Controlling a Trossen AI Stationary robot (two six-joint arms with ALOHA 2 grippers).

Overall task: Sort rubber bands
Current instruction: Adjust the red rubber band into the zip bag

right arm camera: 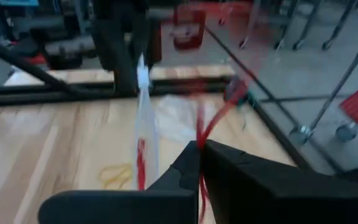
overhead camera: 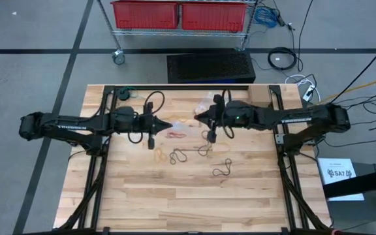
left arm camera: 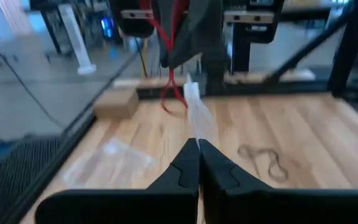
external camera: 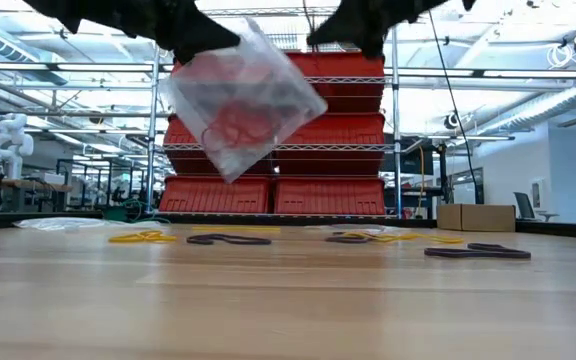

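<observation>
My left gripper (overhead camera: 172,124) is shut on a clear plastic bag (external camera: 243,95) that hangs above the table's middle, with red rubber bands (external camera: 236,128) inside it. Facing it from the right, my right gripper (overhead camera: 197,118) is shut on one red rubber band (left arm camera: 173,87) that dangles below its fingers. On the wooden table lie loose bands: yellowish ones (overhead camera: 158,155) and black ones (overhead camera: 178,156) (overhead camera: 222,168), also seen in the low view (external camera: 143,237) (external camera: 476,252). My left gripper pinches the bag's upper edge (left arm camera: 196,124) between its two fingertips, coming about level from the table's left. The bag hangs tilted below the fingers, clear of the table. My right gripper pinches the red band (right arm camera: 201,134) between its fingertips, coming about level from the table's right. The band hangs slack below the fingers as a loop, clear of the table.
Another clear bag (overhead camera: 205,103) lies flat near the table's far edge. Black frame rails (overhead camera: 102,156) (overhead camera: 281,156) run along the table's left and right sides. A rack with red bins (overhead camera: 178,14) stands beyond the far edge.
</observation>
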